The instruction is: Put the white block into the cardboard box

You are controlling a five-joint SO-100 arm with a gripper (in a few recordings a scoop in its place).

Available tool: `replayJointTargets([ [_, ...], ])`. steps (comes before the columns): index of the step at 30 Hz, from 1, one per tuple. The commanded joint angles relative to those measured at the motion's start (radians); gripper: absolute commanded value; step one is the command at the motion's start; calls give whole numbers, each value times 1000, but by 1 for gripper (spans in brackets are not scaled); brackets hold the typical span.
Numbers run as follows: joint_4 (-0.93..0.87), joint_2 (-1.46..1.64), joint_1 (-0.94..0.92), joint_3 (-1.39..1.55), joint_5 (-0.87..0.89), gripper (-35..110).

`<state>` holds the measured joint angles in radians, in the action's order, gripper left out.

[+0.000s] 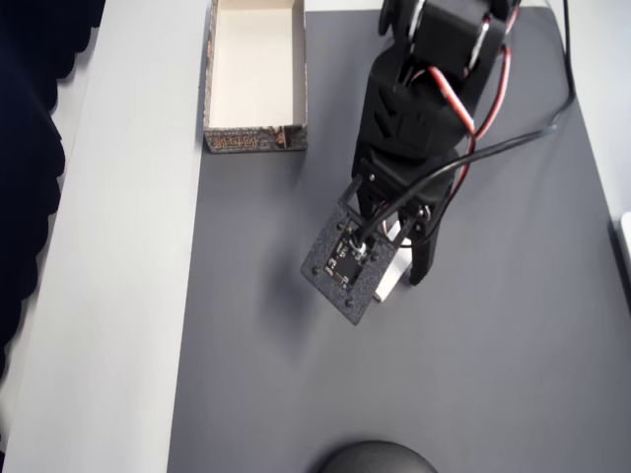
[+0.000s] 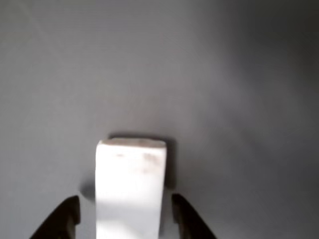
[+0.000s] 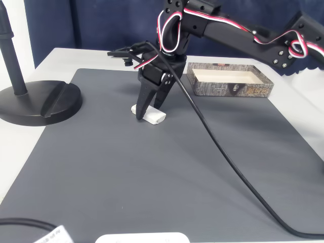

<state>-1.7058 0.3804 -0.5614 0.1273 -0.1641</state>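
Dark grey mat (image 3: 152, 172) on white table (image 1: 118, 296)

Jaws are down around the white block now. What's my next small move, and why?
Probably close the jaws. In the wrist view the white block lies on the grey mat between the two fingertips, with a gap showing on each side, so the gripper straddles it without gripping yet. The cardboard box sits apart, so lifting comes only after a firm hold.
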Motion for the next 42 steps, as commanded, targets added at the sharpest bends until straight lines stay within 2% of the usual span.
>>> replayJointTargets([
  [1,18,3,5,-75,3,25],
  [21,32,-15,15,-84,-9,21],
  [42,-6,-31,23,-101,0,3],
])
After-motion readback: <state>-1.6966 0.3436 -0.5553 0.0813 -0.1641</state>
